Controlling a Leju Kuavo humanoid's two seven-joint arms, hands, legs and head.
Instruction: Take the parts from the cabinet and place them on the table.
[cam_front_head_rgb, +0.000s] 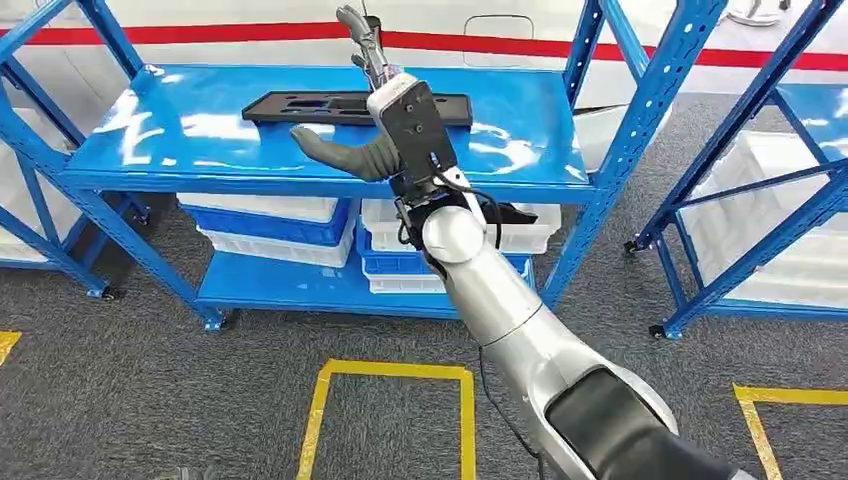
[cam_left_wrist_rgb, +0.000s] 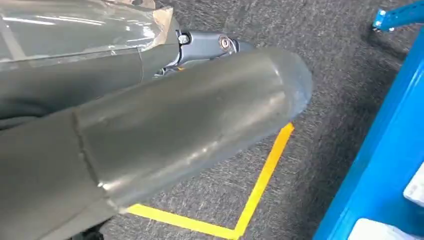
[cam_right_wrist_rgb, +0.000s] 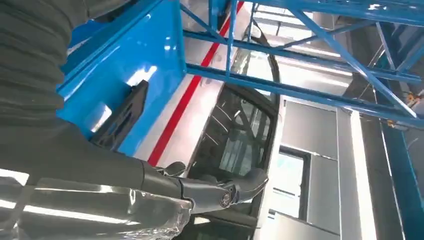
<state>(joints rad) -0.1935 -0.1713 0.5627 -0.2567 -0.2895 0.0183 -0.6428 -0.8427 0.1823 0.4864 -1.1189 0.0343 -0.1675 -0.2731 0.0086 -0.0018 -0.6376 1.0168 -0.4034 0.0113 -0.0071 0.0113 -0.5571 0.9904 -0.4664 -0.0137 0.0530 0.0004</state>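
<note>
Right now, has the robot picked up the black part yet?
Not yet. The black part lies flat on the blue shelf. The right hand hovers over it, fingers open, holding nothing. Grabbing it and carrying it to the table are left.

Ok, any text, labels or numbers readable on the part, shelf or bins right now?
None readable.
Black part on the blue shelf: no label visible.
White bins below: no visible markings.
Yellow floor tape and the red wall stripe: plain lines, no writing.
</note>
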